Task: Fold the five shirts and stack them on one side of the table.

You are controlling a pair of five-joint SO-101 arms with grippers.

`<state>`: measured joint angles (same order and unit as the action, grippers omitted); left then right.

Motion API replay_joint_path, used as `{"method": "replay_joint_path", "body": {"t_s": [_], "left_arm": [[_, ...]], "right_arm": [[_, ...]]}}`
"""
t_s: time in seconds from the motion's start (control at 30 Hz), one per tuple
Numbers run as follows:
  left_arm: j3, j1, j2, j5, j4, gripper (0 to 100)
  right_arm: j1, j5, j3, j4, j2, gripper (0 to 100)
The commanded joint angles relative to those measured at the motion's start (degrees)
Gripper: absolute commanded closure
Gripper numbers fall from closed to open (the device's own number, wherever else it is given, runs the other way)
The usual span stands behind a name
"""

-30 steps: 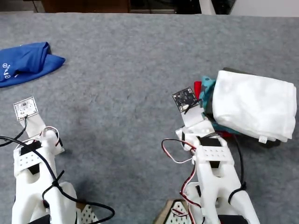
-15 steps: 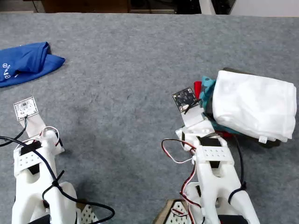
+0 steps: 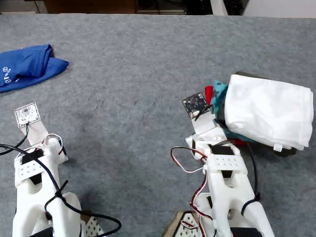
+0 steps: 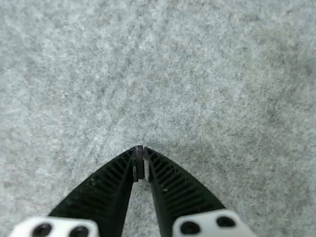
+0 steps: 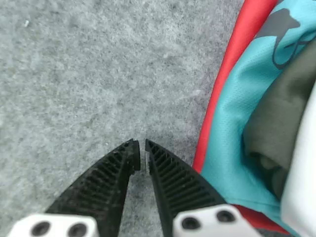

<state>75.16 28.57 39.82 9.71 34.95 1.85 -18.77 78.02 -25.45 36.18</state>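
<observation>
While both arms rest at the near edge of the grey counter [image 3: 133, 74], the left arm [image 3: 37, 168] is low on the left and the right arm [image 3: 224, 173] low on the right, each pointing away over the cloth. Seen from its own wrist, the left gripper [image 4: 139, 157] has its ribbed black jaws brought together, tips touching, with nothing between them and only bare counter under them. The right gripper [image 5: 140, 149] is nearly the same: its jaws stand a narrow slit apart at the tips and hold nothing.

Just beside the right gripper lies the stack [image 3: 261, 118] of folded shirts, on the right side of the counter. Its lowest layer is a red shirt [image 5: 237, 54], whose edge lies on the counter close to the jaws without touching them. On that lies a teal shirt [image 5: 237, 98], then a dark shirt [image 5: 276, 98], and on top a white shirt [image 3: 269, 111] that covers most of the pile.

Farther off, at the far left of the counter and well apart from the stack, a blue shirt [image 3: 27, 66] lies bunched, partly cut off by the edge of the high view.

Against the high view of a second ago and half a second ago, nothing differs: both arms, the stack and the blue shirt are where they were.
</observation>
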Motion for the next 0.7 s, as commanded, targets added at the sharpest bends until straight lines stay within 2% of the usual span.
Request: {"method": "replay_joint_path", "body": {"t_s": [0.0, 0.53, 0.67], "left_arm": [[-0.4, -0.6, 0.0, 0.4, -0.5, 98], [-2.0, -0.1, 0.0, -0.1, 0.4, 98], [-9.9, 3.4, -0.2, -0.6, 8.5, 98]], "right_arm": [[0.3, 0.0, -2.2, -0.2, 1.5, 96.0], [0.5, 0.0, -1.5, -0.2, 1.5, 96.0], [0.5, 0.0, -1.5, -0.2, 1.5, 96.0]]}}
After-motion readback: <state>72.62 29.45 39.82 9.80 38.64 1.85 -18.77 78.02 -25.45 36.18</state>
